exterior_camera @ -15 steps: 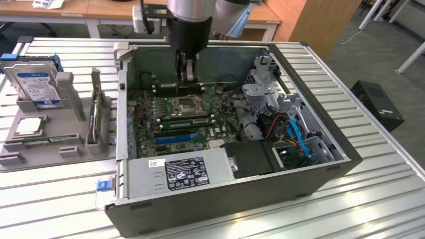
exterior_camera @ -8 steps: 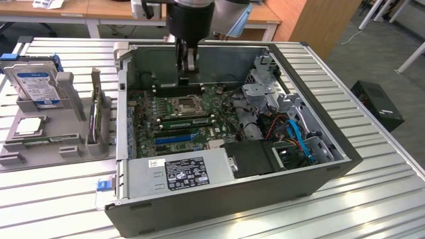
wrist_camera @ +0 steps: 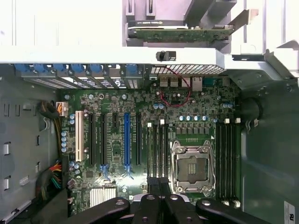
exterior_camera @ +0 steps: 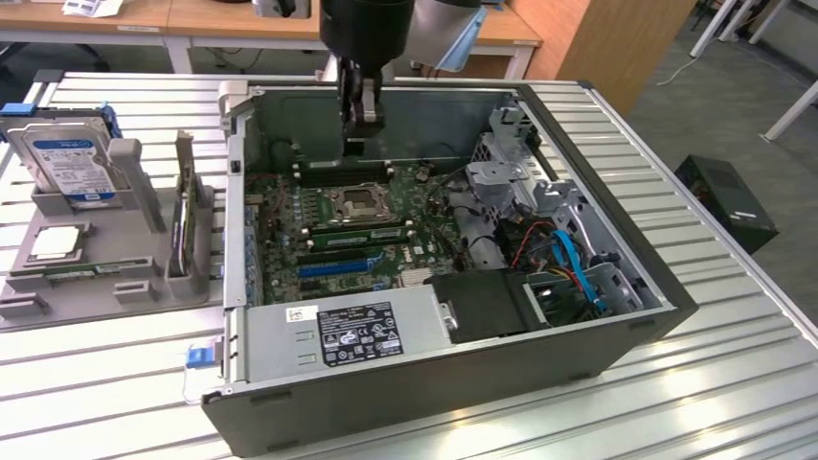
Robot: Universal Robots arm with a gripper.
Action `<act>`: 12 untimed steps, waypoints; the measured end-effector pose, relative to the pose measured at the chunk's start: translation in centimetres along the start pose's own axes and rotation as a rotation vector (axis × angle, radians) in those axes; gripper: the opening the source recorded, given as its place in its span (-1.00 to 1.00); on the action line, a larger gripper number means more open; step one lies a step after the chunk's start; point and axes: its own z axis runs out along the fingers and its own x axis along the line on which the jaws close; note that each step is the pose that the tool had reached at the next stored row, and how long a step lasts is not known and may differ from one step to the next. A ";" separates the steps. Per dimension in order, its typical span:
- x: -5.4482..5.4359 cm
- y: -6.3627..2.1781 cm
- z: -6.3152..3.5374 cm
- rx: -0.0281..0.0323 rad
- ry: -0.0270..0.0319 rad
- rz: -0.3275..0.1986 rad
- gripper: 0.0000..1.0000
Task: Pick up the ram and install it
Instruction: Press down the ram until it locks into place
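the motherboard was green, one slot on it blue, another cream; the gripper was black, the case grey.

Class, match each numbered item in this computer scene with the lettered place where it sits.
1. hard drive
2. processor socket
3. power supply
4. gripper

A. above the open computer case
B. on the motherboard
C. standing in the grey holder outside the case
D. inside the case, bearing a black-and-white label

Pairs: 1-C, 2-B, 3-D, 4-A
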 end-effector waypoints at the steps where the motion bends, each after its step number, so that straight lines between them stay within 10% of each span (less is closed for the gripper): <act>1: 0.0 0.00 0.00 0.0000 0.0000 0.000 -0.79; 12: -0.1 -2.18 -0.04 -0.0048 0.0003 0.000 -0.79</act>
